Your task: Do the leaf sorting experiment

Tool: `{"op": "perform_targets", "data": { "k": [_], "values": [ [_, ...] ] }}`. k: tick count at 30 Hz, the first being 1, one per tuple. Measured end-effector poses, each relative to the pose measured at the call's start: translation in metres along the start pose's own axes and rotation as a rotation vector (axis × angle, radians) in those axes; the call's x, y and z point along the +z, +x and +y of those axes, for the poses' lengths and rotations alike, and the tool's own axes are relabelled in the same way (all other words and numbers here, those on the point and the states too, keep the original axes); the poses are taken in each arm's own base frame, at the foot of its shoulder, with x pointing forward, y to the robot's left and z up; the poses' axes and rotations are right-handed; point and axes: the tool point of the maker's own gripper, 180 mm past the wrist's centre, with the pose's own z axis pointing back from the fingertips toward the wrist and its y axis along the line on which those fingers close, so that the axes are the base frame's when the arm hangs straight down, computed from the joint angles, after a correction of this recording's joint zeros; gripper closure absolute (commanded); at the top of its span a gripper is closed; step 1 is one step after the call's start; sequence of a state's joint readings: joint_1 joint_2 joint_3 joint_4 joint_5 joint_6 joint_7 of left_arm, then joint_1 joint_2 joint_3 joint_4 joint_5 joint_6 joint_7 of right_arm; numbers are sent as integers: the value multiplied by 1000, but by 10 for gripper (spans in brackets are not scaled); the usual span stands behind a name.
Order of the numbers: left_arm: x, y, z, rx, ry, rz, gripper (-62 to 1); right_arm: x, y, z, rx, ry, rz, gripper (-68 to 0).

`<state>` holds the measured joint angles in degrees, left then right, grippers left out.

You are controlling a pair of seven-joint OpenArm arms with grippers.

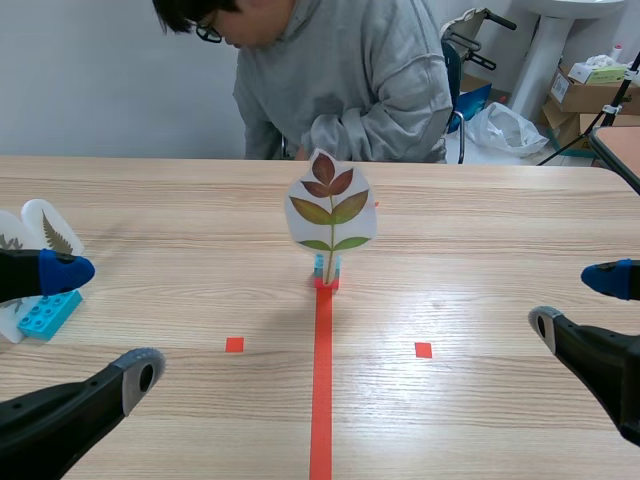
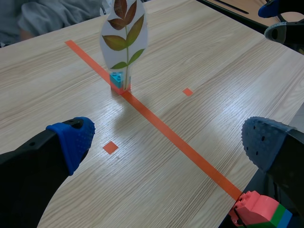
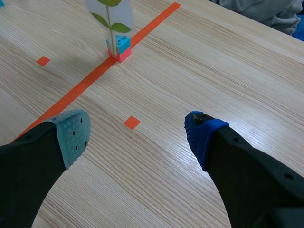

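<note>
Left fingers (image 2: 73, 137) wide apart and right fingers (image 3: 71, 135) partly open; leaf card (image 1: 329, 210) upright on its block (image 1: 326, 272), well ahead.

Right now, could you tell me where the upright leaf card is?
In the scene view, the leaf card stands mid-table in a blue-and-red block base partway along the tape line, before the person.

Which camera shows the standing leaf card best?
The scene view: the leaf card faces it, whole, on its block base. The left wrist view shows it angled, its tip cut off; the right wrist view shows only its lowest leaves and base.
</note>
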<state>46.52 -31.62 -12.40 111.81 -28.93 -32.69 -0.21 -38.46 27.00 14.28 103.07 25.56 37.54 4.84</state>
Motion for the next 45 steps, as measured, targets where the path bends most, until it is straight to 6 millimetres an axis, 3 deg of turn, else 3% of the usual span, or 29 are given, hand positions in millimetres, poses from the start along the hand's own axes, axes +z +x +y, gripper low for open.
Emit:
{"op": "perform_targets", "data": {
  "k": [25,35,40,45],
  "values": [
    [-5,-3,2,-31,-27,22,-623,0,0,0,0,0,0,-411],
    [-29,-26,45,-66,-10,52,-623,0,0,0,0,0,0,-411],
    [-52,-31,64,-85,-16,52,-623,0,1,-1,2,-1,-2,-411],
    [-80,-35,71,-142,-63,67,-623,-1,2,-1,5,-2,-7,-411]
  ]
}}
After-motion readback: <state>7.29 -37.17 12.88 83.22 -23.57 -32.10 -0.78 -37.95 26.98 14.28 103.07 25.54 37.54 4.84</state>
